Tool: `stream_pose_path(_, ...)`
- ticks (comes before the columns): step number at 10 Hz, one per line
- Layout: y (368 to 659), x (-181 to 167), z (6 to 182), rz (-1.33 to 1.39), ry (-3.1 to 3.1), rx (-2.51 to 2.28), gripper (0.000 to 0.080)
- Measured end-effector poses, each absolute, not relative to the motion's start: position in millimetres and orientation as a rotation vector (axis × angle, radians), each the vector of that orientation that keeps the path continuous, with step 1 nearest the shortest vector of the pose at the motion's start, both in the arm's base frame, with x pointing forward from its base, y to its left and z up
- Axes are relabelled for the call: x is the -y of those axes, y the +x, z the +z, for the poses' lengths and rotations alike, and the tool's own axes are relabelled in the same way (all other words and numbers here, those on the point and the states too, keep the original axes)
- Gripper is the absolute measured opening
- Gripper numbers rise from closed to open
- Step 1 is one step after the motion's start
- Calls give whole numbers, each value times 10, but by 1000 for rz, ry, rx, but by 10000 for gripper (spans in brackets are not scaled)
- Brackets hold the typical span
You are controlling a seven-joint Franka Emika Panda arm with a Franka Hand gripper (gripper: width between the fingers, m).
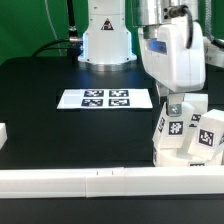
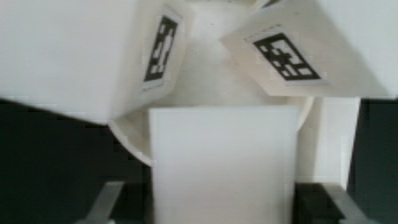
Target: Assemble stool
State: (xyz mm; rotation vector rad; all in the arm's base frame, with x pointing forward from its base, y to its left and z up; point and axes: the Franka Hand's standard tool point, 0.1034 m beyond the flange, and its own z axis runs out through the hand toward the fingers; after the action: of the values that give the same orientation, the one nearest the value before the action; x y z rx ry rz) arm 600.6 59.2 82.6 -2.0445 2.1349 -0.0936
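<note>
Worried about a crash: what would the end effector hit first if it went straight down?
Probably the stool itself: the end effector, shut on a leg, sits right above its seat, though depth is unclear.

We're looking at a white arm (image 1: 170, 55), glossy and rounded, its shell catching the light. At the back we see its base (image 1: 106, 40), a white cylinder with a dark mark on the front, ringed pale blue at the foot. Up top, a black cable loops over the white casing near the joint. On the wrist section, a blue patch shows on the side. From the wrist camera, only dark grey jaws peek in.
</note>
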Motion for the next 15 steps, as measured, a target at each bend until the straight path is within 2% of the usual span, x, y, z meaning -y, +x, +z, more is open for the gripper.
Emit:
stream_pose_path(5,5997,-616,814,-17,-1649,-2420,337)
stream_pose_path(6,5995,-625,811,-12,-1632,-2430,382)
stream_pose_path(7,6000,-624,821,-15,-1693,-2388,382)
stream_pose_path(9,6040,-658,914,-21,-1772,-2315,631)
stream_pose_path(11,6082,-716,1054,-54,-1941,-2147,644)
stream_pose_path(15,6066,-710,1009,-103,-2247,-1852,649)
